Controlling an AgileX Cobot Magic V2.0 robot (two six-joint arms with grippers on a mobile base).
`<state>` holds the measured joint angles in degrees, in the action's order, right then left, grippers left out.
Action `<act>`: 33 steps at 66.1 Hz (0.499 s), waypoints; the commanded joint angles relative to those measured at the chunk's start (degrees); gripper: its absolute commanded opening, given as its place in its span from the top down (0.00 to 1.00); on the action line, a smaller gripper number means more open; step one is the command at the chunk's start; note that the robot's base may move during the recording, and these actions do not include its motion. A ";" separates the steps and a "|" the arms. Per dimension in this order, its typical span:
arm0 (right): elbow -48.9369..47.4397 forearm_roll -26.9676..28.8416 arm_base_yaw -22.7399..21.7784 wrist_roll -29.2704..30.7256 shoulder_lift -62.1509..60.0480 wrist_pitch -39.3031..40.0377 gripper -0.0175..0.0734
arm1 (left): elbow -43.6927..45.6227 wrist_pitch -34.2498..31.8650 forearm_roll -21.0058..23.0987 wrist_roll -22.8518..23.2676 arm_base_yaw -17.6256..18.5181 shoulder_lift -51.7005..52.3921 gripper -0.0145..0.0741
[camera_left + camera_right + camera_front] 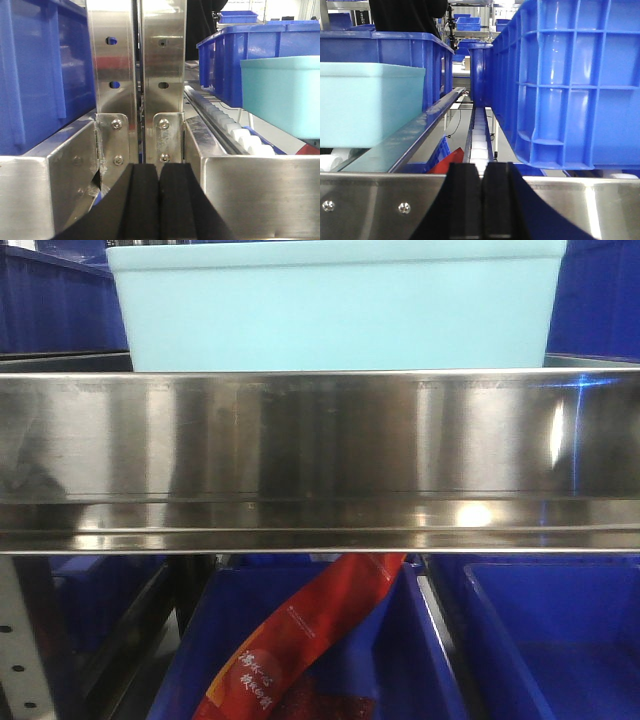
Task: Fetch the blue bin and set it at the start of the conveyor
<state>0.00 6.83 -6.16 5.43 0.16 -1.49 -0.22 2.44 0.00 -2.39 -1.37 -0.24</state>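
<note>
The blue bin, a light cyan tub with plain walls, stands on the shelf behind the steel front rail. It shows at the right in the left wrist view and at the left in the right wrist view. My left gripper is shut and empty, low in front of the rail, left of the bin. My right gripper is shut and empty, low in front of the rail, right of the bin. The conveyor start is out of view.
Dark blue ribbed crates flank the bin on the shelf. Steel uprights stand ahead of the left gripper. White roller tracks run back along the shelf. Lower crates hold a red packet.
</note>
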 commanded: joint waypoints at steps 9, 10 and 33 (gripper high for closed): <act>0.00 0.06 0.16 0.32 -0.16 0.70 0.99 | 0.22 -0.88 0.00 -0.09 0.37 0.24 0.96; 0.00 0.06 0.16 0.32 -0.16 0.70 0.99 | 0.22 -0.88 0.00 -0.09 0.37 0.24 0.96; 0.00 0.06 0.17 0.32 -0.16 0.96 0.99 | 0.22 -3.17 -0.55 -0.09 0.39 0.24 0.96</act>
<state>0.00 6.83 -6.16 5.43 0.16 -1.49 -0.22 2.02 0.00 -2.39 -1.37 -0.24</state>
